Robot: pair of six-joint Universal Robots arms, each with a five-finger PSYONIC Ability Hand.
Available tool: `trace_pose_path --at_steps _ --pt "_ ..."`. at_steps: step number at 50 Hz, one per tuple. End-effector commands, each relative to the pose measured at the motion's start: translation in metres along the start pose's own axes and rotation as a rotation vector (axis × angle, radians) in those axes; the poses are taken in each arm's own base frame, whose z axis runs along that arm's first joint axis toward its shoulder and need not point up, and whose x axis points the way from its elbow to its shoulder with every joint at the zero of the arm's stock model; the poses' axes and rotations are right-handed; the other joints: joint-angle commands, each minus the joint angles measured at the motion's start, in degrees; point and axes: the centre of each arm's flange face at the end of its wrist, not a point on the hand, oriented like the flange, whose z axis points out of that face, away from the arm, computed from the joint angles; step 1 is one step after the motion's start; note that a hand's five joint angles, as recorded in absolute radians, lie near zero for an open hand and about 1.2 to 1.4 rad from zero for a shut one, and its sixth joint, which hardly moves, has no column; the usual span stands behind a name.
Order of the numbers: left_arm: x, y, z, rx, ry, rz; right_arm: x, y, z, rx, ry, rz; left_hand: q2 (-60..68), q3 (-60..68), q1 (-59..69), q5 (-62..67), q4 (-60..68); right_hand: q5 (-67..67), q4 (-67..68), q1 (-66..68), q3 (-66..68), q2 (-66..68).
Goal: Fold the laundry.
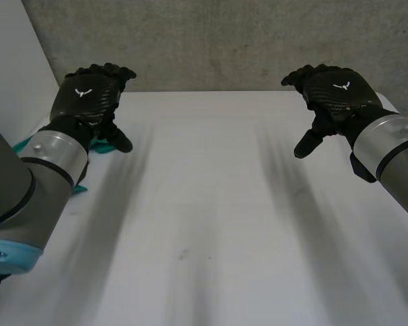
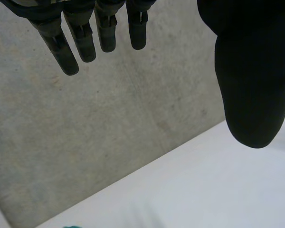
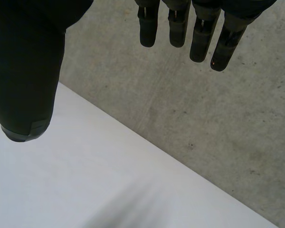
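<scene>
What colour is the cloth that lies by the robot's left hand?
Teal green; the cloth shows best in the head view, beside the left hand.

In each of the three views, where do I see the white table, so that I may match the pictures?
Head view: the white table spreads between the left hand and the right hand.
Left wrist view: it lies beyond the left hand's thumb.
Right wrist view: it lies beyond the right hand's thumb.
Shared landmark: the edge where the table meets the grey concrete wall.
</scene>
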Motion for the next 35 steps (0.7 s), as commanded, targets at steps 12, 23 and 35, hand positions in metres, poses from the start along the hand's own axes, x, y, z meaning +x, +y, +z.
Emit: trace_pose_path --at_steps 12,23,35 --pt "-0.138 0.082 0.092 -0.170 -0.240 0.297 -0.012 0.020 0.005 -0.062 -0.042 -0.048 -1.8 -2.0 -2.8 -2.5 -1.9 -3.6 -3.0 -1.1 -1.9 -2.0" --pt "-0.222 0.169 0.119 -0.318 -0.303 0.465 -0.013 0.026 0.006 -0.080 -0.046 -0.057 -1.6 -1.7 -2.6 -2.3 -1.7 -3.6 -3.0 -1.1 -1.9 -2.0" --pt "-0.236 0.209 0.120 -0.411 -0.290 0.573 -0.015 0.036 0.010 -0.110 -0.054 -0.053 13.8 13.7 12.9 13.1 13.7 -3.6 -3.0 -1.1 -1.9 -2.0"
